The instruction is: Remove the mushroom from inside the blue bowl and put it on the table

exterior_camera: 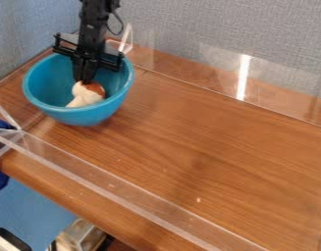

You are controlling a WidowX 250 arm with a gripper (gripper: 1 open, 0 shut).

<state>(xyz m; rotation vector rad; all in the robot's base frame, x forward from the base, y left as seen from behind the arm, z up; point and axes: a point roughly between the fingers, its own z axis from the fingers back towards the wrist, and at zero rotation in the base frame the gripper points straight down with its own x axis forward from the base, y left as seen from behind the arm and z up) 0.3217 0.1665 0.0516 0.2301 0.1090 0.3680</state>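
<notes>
The blue bowl stands at the table's back left corner. The mushroom, orange-brown cap and cream stem, lies inside the bowl near its middle. My black gripper reaches straight down into the bowl, its tips right at the top of the mushroom. The fingers look shut together. Whether they pinch any part of the mushroom is too small to tell. The mushroom rests on the bowl's inside.
Low clear acrylic walls edge the wooden table on all sides. One runs just behind the bowl, another along the front edge. A blue-grey wall rises behind the table.
</notes>
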